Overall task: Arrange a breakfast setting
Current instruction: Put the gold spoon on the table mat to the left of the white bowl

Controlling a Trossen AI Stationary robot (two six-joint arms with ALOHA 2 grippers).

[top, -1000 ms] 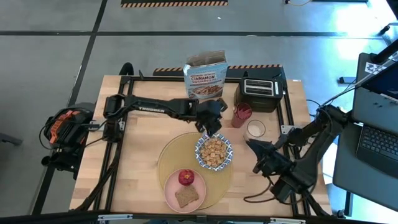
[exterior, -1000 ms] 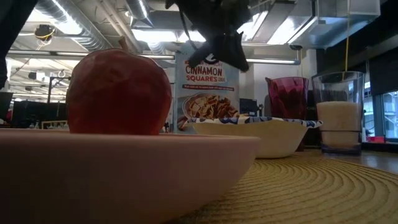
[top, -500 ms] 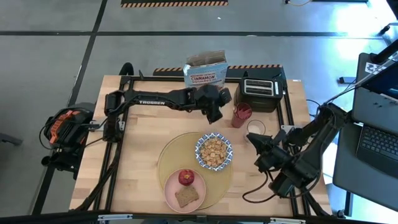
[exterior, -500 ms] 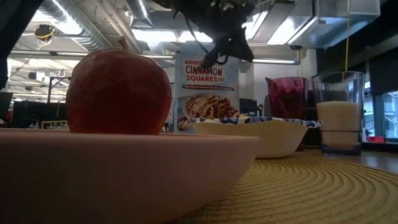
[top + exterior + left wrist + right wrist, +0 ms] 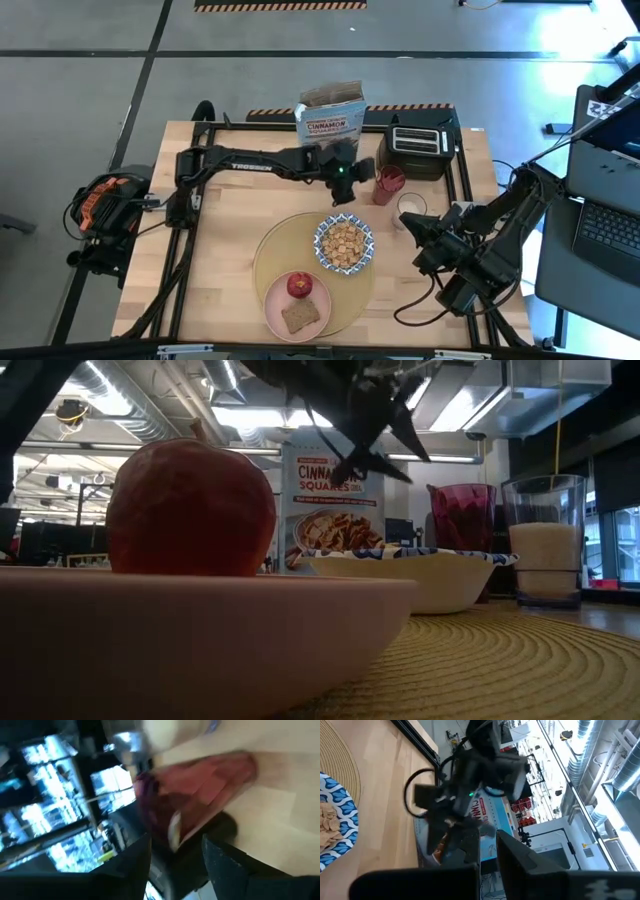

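Left hand (image 5: 352, 180) is held over the counter (image 5: 225, 250), near the red cup (image 5: 388, 184) and in front of the cereal box (image 5: 330, 118). In the left wrist view its fingers (image 5: 131, 865) are seen spread with the cup framed between them; nothing is gripped. A reach for the cup is judged likely, since it stands off the placemat (image 5: 275, 262).

Right hand (image 5: 418, 240) is parked just beside the milk glass (image 5: 410, 208), fingers pressed together, nothing held.

On the placemat: bowl (image 5: 345, 243) filled with cereal, pink plate (image 5: 298, 305) carrying apple (image 5: 298, 285) and toast (image 5: 299, 316). Setting is judged nearly complete; drinks are left outside the mat's edge.
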